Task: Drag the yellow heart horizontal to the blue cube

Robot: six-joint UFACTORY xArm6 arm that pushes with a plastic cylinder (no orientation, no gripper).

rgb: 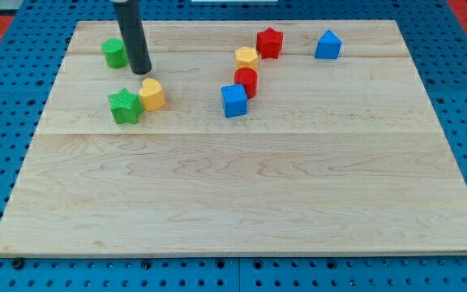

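The yellow heart (152, 94) lies in the upper left part of the wooden board (242, 186), touching the green star (124, 106) on its left. The blue cube (233, 100) sits to the right of the heart, near the board's upper middle, at about the same height in the view. My tip (142, 71) is just above the yellow heart, slightly to its left, a small gap from it. The rod rises out of the view's top.
A green cylinder (114, 53) stands left of the rod. A red cylinder (246, 81) touches the blue cube's upper right. A yellow hexagonal block (246, 57), a red star (269, 42) and a blue triangular block (327, 45) lie further up and right.
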